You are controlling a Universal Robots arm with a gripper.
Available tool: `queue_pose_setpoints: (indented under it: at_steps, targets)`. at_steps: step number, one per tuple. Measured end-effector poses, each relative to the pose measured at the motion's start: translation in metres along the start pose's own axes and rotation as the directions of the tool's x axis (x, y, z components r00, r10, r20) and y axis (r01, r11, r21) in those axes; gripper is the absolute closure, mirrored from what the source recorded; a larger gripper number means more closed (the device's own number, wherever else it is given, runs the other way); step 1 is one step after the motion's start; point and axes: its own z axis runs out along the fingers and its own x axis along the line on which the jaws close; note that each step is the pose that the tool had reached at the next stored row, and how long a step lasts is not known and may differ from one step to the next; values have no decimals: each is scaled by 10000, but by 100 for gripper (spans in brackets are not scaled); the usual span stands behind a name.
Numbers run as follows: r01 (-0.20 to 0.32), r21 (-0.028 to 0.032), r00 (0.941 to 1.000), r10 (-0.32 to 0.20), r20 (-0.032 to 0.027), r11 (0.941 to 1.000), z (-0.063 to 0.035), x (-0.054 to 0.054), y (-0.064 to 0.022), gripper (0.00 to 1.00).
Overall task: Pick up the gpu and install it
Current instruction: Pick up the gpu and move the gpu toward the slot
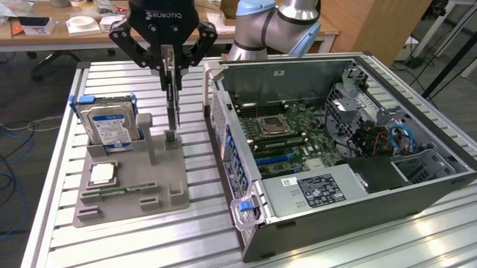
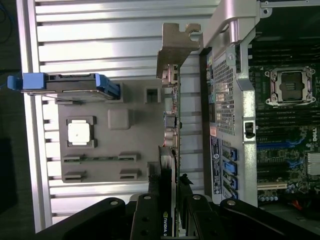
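Observation:
The gpu (image 1: 173,106) hangs on edge as a thin upright card between the fingers of my gripper (image 1: 173,71), which is shut on its upper part. Its lower end hangs well above the grey holder (image 1: 167,187). In the wrist view the gpu (image 2: 171,125) runs edge-on from my gripper (image 2: 170,187) out to its silver end bracket (image 2: 176,47), between the grey holder (image 2: 120,150) and the open computer case (image 2: 225,75). The motherboard (image 1: 287,131) lies exposed inside the case (image 1: 417,184), at the exterior view's right.
On the holder stand a hard drive (image 1: 110,125) with blue handles, a square processor chip (image 1: 102,173) and a narrow memory stick (image 1: 123,190). The case wall (image 1: 223,128) rises close beside the gpu. Everything rests on a slatted metal table (image 1: 194,234).

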Motion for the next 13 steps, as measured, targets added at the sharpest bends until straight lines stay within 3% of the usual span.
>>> queue_pose_setpoints:
  at_steps: [13]
  targets:
    - [0,0,10000,0,0,10000,0,-60,4,74]
